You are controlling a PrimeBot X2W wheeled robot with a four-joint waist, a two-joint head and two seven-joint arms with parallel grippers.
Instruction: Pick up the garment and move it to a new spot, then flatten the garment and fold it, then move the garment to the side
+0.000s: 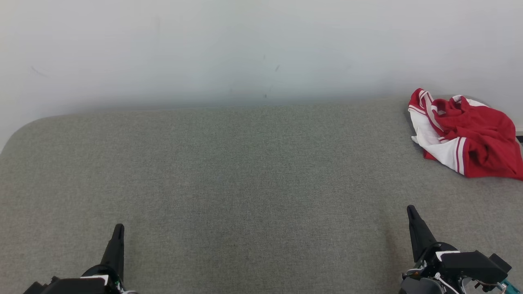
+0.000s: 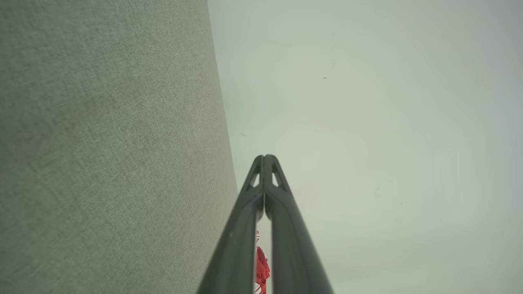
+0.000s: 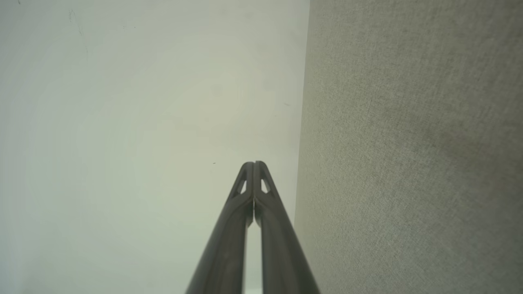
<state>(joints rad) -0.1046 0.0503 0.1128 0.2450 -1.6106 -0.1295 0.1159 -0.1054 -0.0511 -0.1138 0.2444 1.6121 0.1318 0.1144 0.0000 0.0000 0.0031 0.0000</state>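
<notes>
A crumpled red and white garment [image 1: 466,136] lies bunched at the far right of the grey fabric table [image 1: 245,171], close to the back edge. My left gripper [image 1: 118,229] rests shut at the lower left, far from the cloth. At the lower right my right gripper [image 1: 412,212] is shut too, nearer me than the garment and a little to its left, holding nothing. In the left wrist view the gripper [image 2: 265,157] has its tips pressed together, and a sliver of the garment [image 2: 261,267] shows between the fingers. The right wrist view shows its gripper [image 3: 253,164] shut as well.
A pale wall [image 1: 261,49] rises straight behind the table's back edge. The table's far left corner [image 1: 24,126] is rounded. The garment's right side runs out of the head view.
</notes>
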